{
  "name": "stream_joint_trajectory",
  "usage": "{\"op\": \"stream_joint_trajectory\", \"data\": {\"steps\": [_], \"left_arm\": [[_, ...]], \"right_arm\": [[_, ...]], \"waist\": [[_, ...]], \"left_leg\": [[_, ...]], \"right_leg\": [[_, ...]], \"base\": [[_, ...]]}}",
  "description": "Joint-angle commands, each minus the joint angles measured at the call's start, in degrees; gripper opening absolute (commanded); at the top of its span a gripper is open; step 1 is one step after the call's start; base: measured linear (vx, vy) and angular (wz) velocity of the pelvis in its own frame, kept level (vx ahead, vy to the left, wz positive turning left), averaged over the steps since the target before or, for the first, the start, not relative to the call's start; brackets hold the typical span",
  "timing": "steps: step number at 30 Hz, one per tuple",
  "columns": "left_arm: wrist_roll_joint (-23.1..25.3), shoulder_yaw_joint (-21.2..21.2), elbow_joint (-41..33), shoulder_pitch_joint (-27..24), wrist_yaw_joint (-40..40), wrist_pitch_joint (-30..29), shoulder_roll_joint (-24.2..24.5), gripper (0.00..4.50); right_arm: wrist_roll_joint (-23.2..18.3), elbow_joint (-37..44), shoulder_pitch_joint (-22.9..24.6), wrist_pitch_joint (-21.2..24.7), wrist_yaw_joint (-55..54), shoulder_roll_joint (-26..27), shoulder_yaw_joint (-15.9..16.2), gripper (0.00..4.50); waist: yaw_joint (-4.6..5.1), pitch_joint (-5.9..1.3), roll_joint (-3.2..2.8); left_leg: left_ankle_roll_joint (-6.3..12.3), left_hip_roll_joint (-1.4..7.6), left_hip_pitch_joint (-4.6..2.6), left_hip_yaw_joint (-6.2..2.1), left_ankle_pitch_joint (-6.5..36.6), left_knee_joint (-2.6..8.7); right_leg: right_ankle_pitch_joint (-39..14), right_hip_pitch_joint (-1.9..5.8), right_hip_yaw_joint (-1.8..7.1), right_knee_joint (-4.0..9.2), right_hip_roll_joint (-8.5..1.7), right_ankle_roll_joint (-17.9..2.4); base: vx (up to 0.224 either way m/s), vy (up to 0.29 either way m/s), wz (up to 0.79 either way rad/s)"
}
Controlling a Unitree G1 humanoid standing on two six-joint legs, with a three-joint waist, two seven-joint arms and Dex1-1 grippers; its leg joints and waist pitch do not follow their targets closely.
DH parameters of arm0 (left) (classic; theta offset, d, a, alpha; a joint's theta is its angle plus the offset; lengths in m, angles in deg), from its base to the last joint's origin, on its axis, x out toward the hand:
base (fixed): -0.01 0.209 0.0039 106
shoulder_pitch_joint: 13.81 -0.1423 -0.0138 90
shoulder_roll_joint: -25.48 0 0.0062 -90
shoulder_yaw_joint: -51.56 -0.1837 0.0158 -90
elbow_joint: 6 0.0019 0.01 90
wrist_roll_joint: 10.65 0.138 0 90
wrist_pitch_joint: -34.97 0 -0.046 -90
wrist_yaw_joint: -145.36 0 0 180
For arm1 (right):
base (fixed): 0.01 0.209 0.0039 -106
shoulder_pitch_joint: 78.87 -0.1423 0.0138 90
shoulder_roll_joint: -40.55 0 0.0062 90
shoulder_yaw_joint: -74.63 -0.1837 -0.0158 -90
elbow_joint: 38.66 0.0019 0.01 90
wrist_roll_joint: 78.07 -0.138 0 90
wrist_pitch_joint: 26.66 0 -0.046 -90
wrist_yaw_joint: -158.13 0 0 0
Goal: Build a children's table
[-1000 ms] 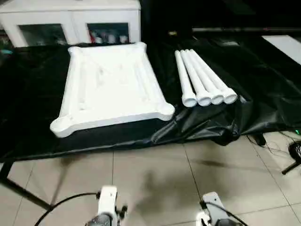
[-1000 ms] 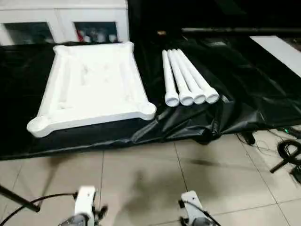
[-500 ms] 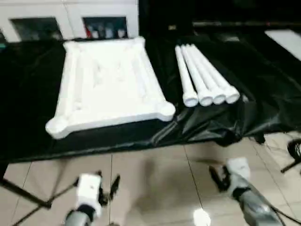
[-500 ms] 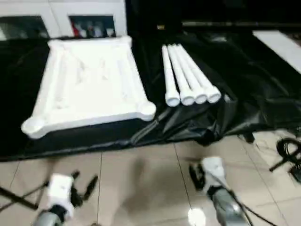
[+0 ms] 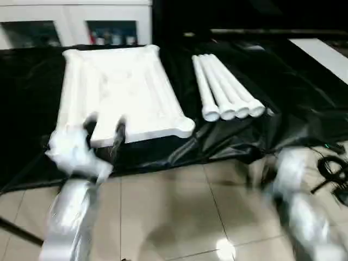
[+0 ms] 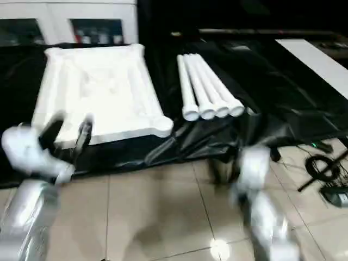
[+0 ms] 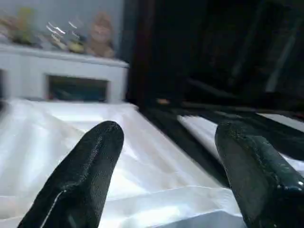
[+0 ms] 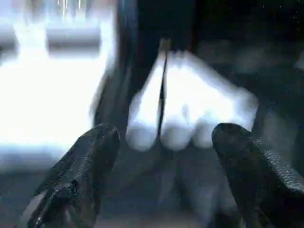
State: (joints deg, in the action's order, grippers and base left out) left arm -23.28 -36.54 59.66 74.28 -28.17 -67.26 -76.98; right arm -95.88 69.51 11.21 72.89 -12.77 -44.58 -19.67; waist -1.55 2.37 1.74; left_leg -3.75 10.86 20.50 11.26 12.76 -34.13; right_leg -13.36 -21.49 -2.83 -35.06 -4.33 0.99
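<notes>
The children's table lies in parts on a black sheet (image 5: pixel 283 109). Its white top (image 5: pixel 125 87) is upside down, ribbed side up, with round sockets at the corners. Several white tapered legs (image 5: pixel 225 89) lie side by side to its right. My left gripper (image 5: pixel 103 130) is open and empty, raised in front of the top's near left corner; the left wrist view looks between its fingers (image 7: pixel 95 156) across the white top (image 7: pixel 142 166). My right gripper (image 8: pixel 165 135) is open and empty, over the floor short of the legs' near ends (image 8: pixel 185 114).
A white cabinet with glass doors (image 5: pixel 70 27) stands behind the sheet. A tiled floor (image 5: pixel 174 206) lies between me and the sheet's crumpled front edge. Black cables (image 5: pixel 334 174) trail on the floor at the right. A white board (image 5: pixel 321 51) lies at the back right.
Both arms have risen from the bottom edge and reached forward, the left to the top's near left corner, the right towards the legs. The camera has shifted slightly.
</notes>
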Motion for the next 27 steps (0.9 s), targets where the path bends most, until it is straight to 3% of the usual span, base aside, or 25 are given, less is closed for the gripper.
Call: {"op": "stream_joint_trajectory", "data": {"steps": [1, 3, 4, 5, 6, 7, 8, 10, 11, 12, 14, 15, 16, 17, 18, 19, 20, 21, 22, 23, 24, 25, 26, 27], "left_arm": [[1.3, -0.1, 2.5, 0.2, -0.9, -2.4, 0.1, 3.62], [4.7, -1.5, 8.4, 3.3, 0.3, -0.6, 1.0, 3.62], [5.5, -1.6, 9.5, 3.8, 0.2, 0.0, 1.1, 3.62], [6.9, -1.6, 11.5, 4.9, -0.5, 0.4, 1.3, 3.62], [7.6, -1.7, 12.6, 5.8, -1.2, 0.1, 1.5, 3.62], [7.7, -1.2, 13.7, 6.7, -2.3, -0.6, 1.3, 3.62], [7.5, -1.2, 14.3, 7.5, -3.3, -1.8, 1.2, 3.62], [9.3, -1.8, 15.0, 8.9, -4.9, -3.0, 2.1, 3.62], [9.6, -1.9, 15.0, 9.3, -5.3, -3.5, 2.3, 3.62], [12.0, -2.7, 15.7, 10.0, -6.1, -2.9, 2.8, 3.62], [12.5, -2.8, 15.9, 10.3, -6.2, -3.2, 2.6, 3.62], [13.1, -2.7, 16.1, 10.4, -6.7, -3.7, 2.0, 3.62], [13.1, -2.6, 16.1, 10.3, -6.6, -3.7, 1.7, 3.62], [13.1, -2.6, 16.0, 10.3, -6.7, -3.7, 1.5, 3.62], [13.0, -2.7, 15.7, 10.1, -6.8, -3.4, 1.2, 3.62], [11.9, -2.7, 14.8, 9.7, -6.7, -3.8, 0.4, 3.62], [11.9, -2.9, 14.2, 9.6, -6.9, -4.1, 0.4, 3.62], [12.0, -3.1, 13.8, 9.6, -7.1, -4.4, 0.5, 3.62], [12.2, -3.2, 13.7, 9.6, -7.1, -4.8, 0.7, 3.62], [12.4, -3.4, 13.7, 9.6, -7.0, -5.2, 0.8, 3.62], [13.3, -3.7, 13.8, 9.7, -6.9, -5.9, 1.4, 3.62], [14.0, -3.9, 14.0, 10.0, -6.7, -6.6, 1.8, 3.62], [14.1, -3.9, 14.1, 10.0, -6.6, -6.8, 1.9, 3.62], [14.3, -3.9, 14.2, 10.1, -6.5, -7.4, 1.9, 3.62]], "right_arm": [[-0.9, -0.6, -1.8, -0.6, -1.3, 0.5, -1.8, 3.55], [-1.6, -5.5, -9.4, 5.3, -4.2, 0.6, -3.6, 3.55], [-1.9, -6.8, -10.5, 6.2, -4.0, 0.4, -3.6, 3.55], [-1.6, -9.5, -12.1, 6.4, -2.6, 0.1, -2.7, 3.55], [-1.5, -11.1, -13.1, 6.9, -1.8, -0.1, -2.1, 3.55], [-0.3, -13.1, -14.6, 9.5, -1.4, -0.6, -0.7, 3.55], [1.2, -14.5, -15.8, 11.0, -1.6, -1.1, 0.2, 3.55], [1.5, -16.6, -18.9, 13.2, -1.8, 0.0, 1.4, 3.55], [2.0, -17.2, -20.0, 13.3, -1.9, 0.2, 2.1, 3.55], [2.4, -18.2, -21.3, 14.0, -2.1, 0.8, 2.9, 3.55], [2.7, -18.5, -21.6, 14.0, -2.2, 1.0, 3.4, 3.55], [3.3, -18.7, -21.5, 13.9, -2.1, 1.1, 4.1, 3.55], [3.4, -18.7, -21.3, 13.9, -2.1, 1.2, 4.3, 3.55], [3.5, -18.7, -21.1, 13.8, -2.0, 1.3, 4.5, 3.55], [4.0, -18.6, -20.6, 13.2, -1.9, 1.2, 4.9, 3.55], [4.5, -18.0, -19.5, 13.1, -1.7, 1.1, 5.4, 3.55], [5.1, -17.7, -19.0, 13.0, -1.6, 0.9, 5.8, 3.55], [5.4, -17.5, -18.6, 13.1, -1.4, 0.7, 6.1, 3.55], [5.6, -17.4, -18.4, 13.1, -1.3, 0.7, 6.1, 3.55], [5.6, -17.3, -18.2, 13.1, -1.2, 0.8, 6.1, 3.55], [5.7, -17.2, -17.9, 13.0, -1.1, 0.9, 6.0, 3.55], [5.6, -17.2, -17.7, 12.9, -1.0, 0.9, 5.9, 3.55], [5.6, -17.2, -17.6, 12.8, -1.0, 0.9, 5.9, 3.55], [5.4, -17.2, -17.3, 12.7, -0.9, 0.9, 5.9, 3.55]], "waist": [[-0.32, -2.75, 0.02], [-0.32, -3.49, -0.21], [-0.28, -3.37, -0.04], [-0.51, -3.33, -0.18], [-0.64, -3.32, -0.38], [-0.74, -3.32, -0.62], [-0.84, -3.38, -0.15], [-0.95, -3.31, -0.08], [-1.04, -3.36, 0.31], [-0.96, -3.24, 0.46], [-0.47, -3.19, -0.16], [0.19, -3.19, -0.71], [0.39, -3.33, -1.16], [0.76, -3.49, -1.68], [0.95, -3.59, -1.51], [0.68, -3.58, -1.22], [0.27, -3.55, 0.21], [-1.61, -3.69, 3.03], [-2.32, -3.89, 2.87], [-3.1, -3.31, 2.05], [-2.95, -2.72, 1.34], [-2.86, -2.74, 1.01], [-2.84, -3.09, 0.22], [-2.76, -2.76, 0.48]], "left_leg": [[1.07, 1.91, 0.12, -1.62, -1.1, 3.45], [2.01, 1.18, -0.39, -1.43, -5.9, 2.77], [2.27, 1.2, -0.35, -1.38, -6.0, 2.85], [2.35, 1.31, -0.18, -1.3, -4.8, 2.88], [2.22, 1.61, -0.46, -1.22, -3.2, 2.95], [2.08, 1.65, -0.44, -1.27, -2.9, 2.93], [1.72, 1.78, -0.28, -1.28, -3.0, 2.93], [1.89, 1.79, -0.13, -1.23, -3.1, 2.95], [2.26, 1.86, -0.15, -1.32, -2.9, 3.01], [1.89, 2.17, -0.27, -1.43, -2.6, 3.17], [-0.76, 3.03, -0.98, -2.02, -1.8, 3.53], [-0.06, 4.91, -1.79, -3.15, -2.2, 4.29], [1.43, 6.49, -2.53, -4.01, -2.7, 4.8], [5.99, 10.24, -3.63, -5.97, -5.0, 5.78], [11.45, 12.1, -3.85, -6.49, -7.1, 5.93], [14.29, 11.84, -3.69, -5.93, -7.0, 5.53], [19.09, 7.14, -2.08, -2.61, -4.7, 2.84], [16.65, -2.98, 2.66, 0.79, 5.7, -4.91], [14.1, -2.82, 3.72, -0.31, 5.9, -6.09], [11.1, -1.99, 4.16, -1.22, 3.0, -5.19], [5.85, 0.29, 3.17, -2.37, -0.9, -0.02], [6.06, 1.24, 2.65, -2.91, -0.1, 0.8], [5.57, 2.34, 1.7, -3.74, 1.3, 1.59], [4.9, 2.65, 0.75, -3.62, 4.5, 2.28]], "right_leg": [[11.3, 2.07, 2.74, 2.65, -2.77, -4.7], [21.2, 2.16, 2.88, 1.83, -1.7, -6.5], [21.6, 2.1, 2.82, 1.89, -1.62, -7.1], [20.9, 2.32, 2.93, 1.87, -1.88, -8.1], [19.2, 2.07, 2.94, 1.99, -1.94, -9.2], [18.6, 2.14, 2.98, 1.94, -1.99, -9.8], [18.1, 2.45, 2.99, 1.88, -2.07, -10.6], [17.7, 2.55, 3.08, 1.79, -2.22, -11.3], [16.1, 2.6, 3.0, 1.75, -2.41, -11.4], [14.0, 2.46, 2.81, 1.96, -2.2, -11.5], [11.6, 2.06, 1.51, 1.74, -0.7, -12.2], [10.0, 1.44, 0.24, 1.27, 0.03, -13.6], [9.0, 0.91, -0.38, 0.85, 0.01, -14.6], [6.7, -0.33, -1.34, -0.34, -0.78, -16.3], [5.8, -1.06, -1.87, -1.2, -1.67, -17.8], [6.1, -1.18, -1.89, -1.26, -2.17, -19.3], [10.2, -0.29, -0.9, 0.86, -3.26, -25.9], [8.5, 4.09, 2.37, 5.67, -4.54, -28.4], [4.5, 5.34, 2.81, 6.01, -6.44, -26.1], [2.1, 5.11, 2.74, 5.93, -7.17, -22.0], [-0.9, 3.74, 1.01, 5.05, -4.88, -8.4], [-2.5, 3.29, 0.8, 4.8, -4.55, -4.9], [-3.7, 3.07, 0.49, 4.51, -3.65, -1.3], [-6.3, 2.58, 0.46, 5.0, -3.51, -0.3]], "base": [[0.054, -0.014, -0.07], [0.064, -0.021, 0.01], [0.0, 0.0, 0.0], [0.0, 0.0, 0.0], [0.0, 0.0, 0.0], [0.0, 0.0, 0.0], [0.0, 0.0, 0.0], [0.0, 0.0, 0.0], [0.0, 0.0, 0.0], [0.0, 0.0, 0.0], [0.0, 0.0, 0.0], [0.0, 0.0, 0.0], [0.0, 0.0, 0.0], [-0.008, -0.091, 0.08], [-0.008, -0.091, 0.08], [-0.006, -0.137, 0.11], [-0.008, -0.139, 0.1], [-0.008, -0.139, 0.1], [-0.016, -0.135, 0.05], [-0.037, -0.13, -0.03], [-0.037, -0.13, -0.03], [-0.053, -0.104, -0.09], [-0.051, -0.081, -0.01], [-0.051, -0.081, -0.01]]}}
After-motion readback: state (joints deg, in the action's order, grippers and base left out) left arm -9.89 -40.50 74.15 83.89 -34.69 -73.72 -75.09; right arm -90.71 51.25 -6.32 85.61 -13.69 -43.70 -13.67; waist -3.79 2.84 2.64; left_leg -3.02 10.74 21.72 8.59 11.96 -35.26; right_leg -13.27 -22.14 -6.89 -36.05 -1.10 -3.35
